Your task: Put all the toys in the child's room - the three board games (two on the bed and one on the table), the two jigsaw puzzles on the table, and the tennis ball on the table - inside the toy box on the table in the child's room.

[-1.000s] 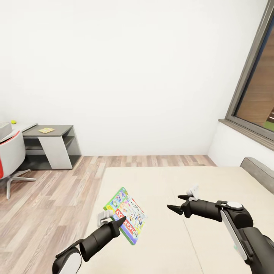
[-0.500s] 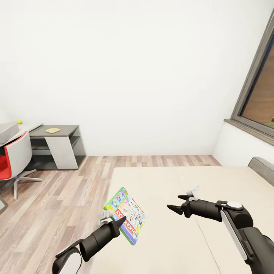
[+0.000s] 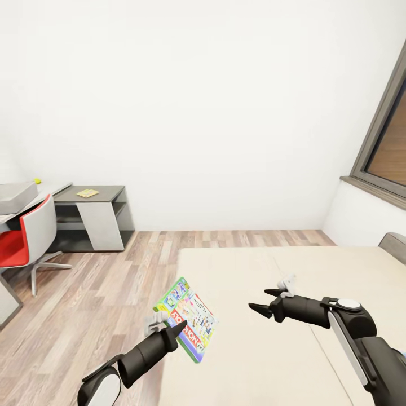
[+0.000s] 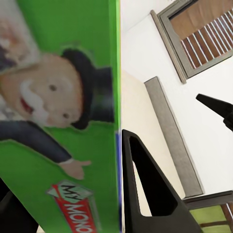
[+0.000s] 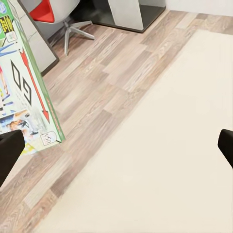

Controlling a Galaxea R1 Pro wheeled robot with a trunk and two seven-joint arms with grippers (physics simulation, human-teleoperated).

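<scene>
While the whole scene has slid rightward across the head view over the last second, the arms sit in the same place in it, so it is the robot sliding left toward the table [image 3: 84, 195], not the furniture moving. That suits the task: the bed [image 3: 248, 316] lies near and right, and the table stands far left across the wood floor [image 3: 101, 293], now more fully in sight. On it the grey toy box [image 3: 16, 193] sits at the left edge, with the tiny tennis ball [image 3: 37, 181] just beyond it and a flat yellow puzzle [image 3: 87, 193] on the dark section. A red and grey chair [image 3: 31, 237] stands in front of the table and may hamper the approach. The left gripper [image 3: 166, 327] holds the green board game [image 3: 189, 318] clamped upright by its edge; the right gripper [image 3: 270, 300] hangs over the bed with jaws spread, empty.
</scene>
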